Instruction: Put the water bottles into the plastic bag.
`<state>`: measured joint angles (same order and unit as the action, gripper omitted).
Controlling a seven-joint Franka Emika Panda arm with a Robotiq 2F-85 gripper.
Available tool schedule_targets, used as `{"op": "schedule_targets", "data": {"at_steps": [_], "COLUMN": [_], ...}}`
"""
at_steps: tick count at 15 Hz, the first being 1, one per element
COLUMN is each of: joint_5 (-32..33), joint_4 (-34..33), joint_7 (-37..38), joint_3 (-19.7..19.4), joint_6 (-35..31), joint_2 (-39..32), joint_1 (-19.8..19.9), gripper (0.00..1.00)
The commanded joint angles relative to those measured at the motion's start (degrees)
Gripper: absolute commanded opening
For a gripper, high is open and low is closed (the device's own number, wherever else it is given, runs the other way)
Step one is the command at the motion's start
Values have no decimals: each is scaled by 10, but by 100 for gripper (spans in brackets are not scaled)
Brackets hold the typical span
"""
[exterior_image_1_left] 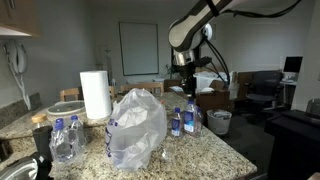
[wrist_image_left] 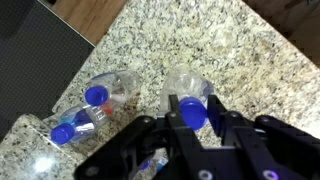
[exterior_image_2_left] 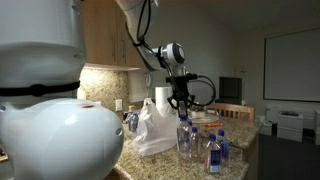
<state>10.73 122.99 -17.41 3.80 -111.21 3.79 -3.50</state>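
You're on the pick-up: the gripper [wrist_image_left: 192, 104] hangs over an upright water bottle [wrist_image_left: 186, 82] near the plastic bag [exterior_image_1_left: 137, 128], jaws clamped on its blue cap [wrist_image_left: 192, 114], so next carry it over to the bag.

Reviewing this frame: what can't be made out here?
Contents of the plastic bag: it is translucent and crinkled in both exterior views, so nothing inside is discernible.
Counter's near side: a blurred white object fills an exterior view's foreground.
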Motion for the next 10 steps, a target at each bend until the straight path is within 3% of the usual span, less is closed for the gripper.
{"op": "schedule_targets", "data": {"at_steps": [1,5,7,10], "joint_5": [8,-23,-57,-99], "joint_4": [-35,-154,-204,-268], "joint_7": [-41,-36,-14,45], "joint_3": [1,12,24,52], "joint_6": [120,224,228,183], "joint_2": [76,91,84,57], "joint_1": [-6,-31,-49,-70], "gripper": [14,14,14,14]}}
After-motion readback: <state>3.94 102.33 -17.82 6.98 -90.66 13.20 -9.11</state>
